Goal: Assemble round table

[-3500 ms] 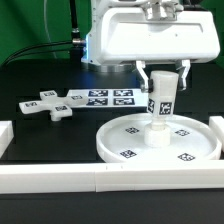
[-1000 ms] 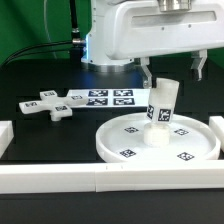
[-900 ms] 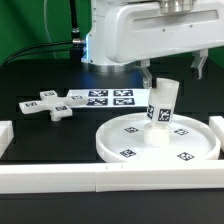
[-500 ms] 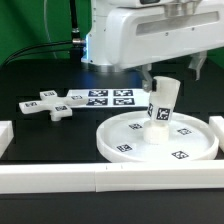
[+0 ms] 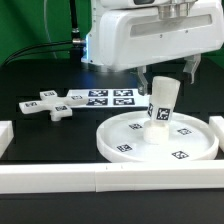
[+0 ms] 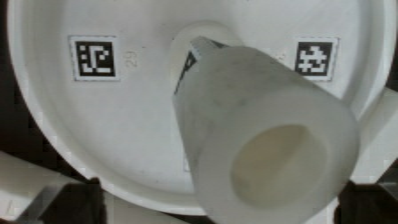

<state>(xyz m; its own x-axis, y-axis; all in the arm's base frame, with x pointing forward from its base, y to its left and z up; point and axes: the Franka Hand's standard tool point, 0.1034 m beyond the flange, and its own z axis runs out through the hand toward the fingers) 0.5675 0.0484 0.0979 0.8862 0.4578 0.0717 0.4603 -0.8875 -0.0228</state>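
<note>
The large round rimmed disc (image 5: 125, 135) lies on the black table at the exterior view's right. The short thick cylinder leg (image 5: 160, 104) stands at the disc's middle, leaning slightly toward the exterior view's right. My gripper (image 5: 170, 75) is open, its dark fingers (image 5: 147, 82) spread on either side of the leg's top and apart from it. The wrist view looks down on the leg's hollow top (image 6: 267, 140) and the tagged disc (image 6: 98, 120), with the gripper (image 6: 217, 205) open around them. The cross-shaped foot piece (image 5: 47, 105) lies loose at the exterior view's left.
The marker board (image 5: 105, 98) lies flat behind the disc, between the foot piece and the leg. Long white border rails run along the front edge (image 5: 100, 181) and stand at the left (image 5: 5, 135) and right (image 5: 217, 124) sides.
My gripper let go of the leg and opened. In the last second it has stayed around the leg's top. The leg stays on the disc, now leaning.
</note>
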